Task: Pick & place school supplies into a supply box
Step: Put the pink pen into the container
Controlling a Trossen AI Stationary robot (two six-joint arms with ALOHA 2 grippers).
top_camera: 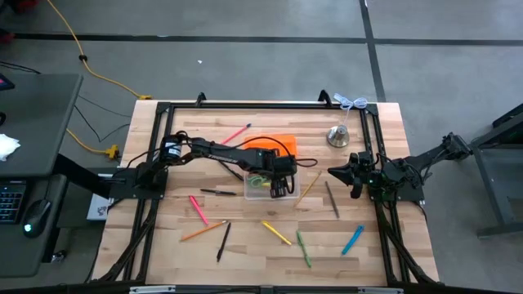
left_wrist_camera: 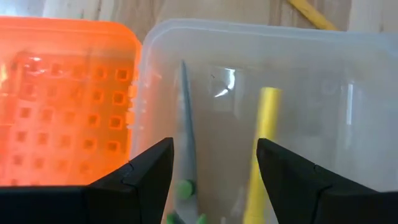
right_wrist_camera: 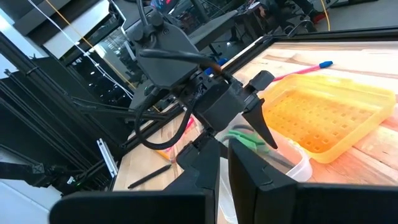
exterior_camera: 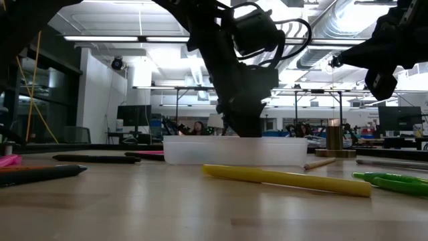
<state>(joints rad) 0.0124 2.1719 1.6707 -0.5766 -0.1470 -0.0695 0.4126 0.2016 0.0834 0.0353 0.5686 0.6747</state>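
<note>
Two arms are over the table: the left gripper hangs spread wide just above the supply box, where scissors and a yellow marker lie. The right gripper, fingers pressed together and empty, waits near the bell.

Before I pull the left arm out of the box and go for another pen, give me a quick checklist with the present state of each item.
1. Left gripper open, nothing between its fingers: ok.
2. Supply box lid folded open: ok.
3. Scissors and yellow marker lie inside the box, dropped clear of the fingers: ok.
4. Right gripper shut and parked off to the box's right, out of the retreat path: ok.
5. Supplies left on the table, such as the yellow pen and blue pen: not ok, task unfinished.
6. Silver bell standing apart from the supplies: ok.
</note>
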